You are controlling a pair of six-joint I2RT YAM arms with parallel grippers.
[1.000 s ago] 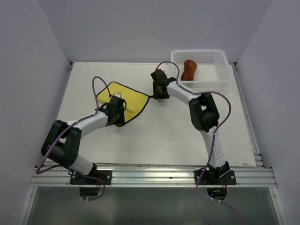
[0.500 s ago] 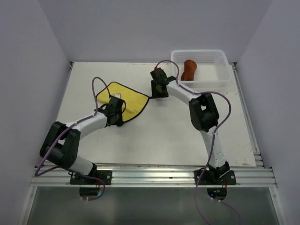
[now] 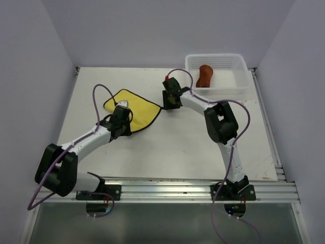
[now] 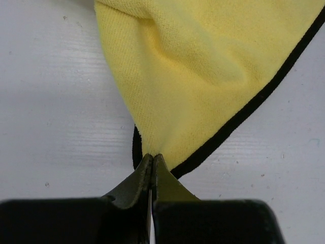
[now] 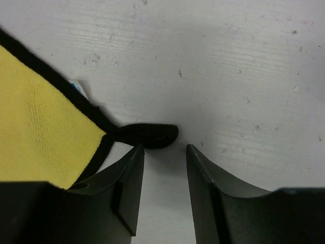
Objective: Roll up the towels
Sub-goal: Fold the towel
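Now grips a corner of the yellow towel [image 4: 203, 66] in just-closed left jaws; right jaws parted, black loop [image 5: 150, 135] just ahead; ready for rolling.

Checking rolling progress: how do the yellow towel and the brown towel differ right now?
The yellow towel lies spread out on the table; the brown towel is bundled into a roll inside the white basket. The left gripper pinches the yellow towel's corner; nothing touches the brown towel. Both are small cloths.
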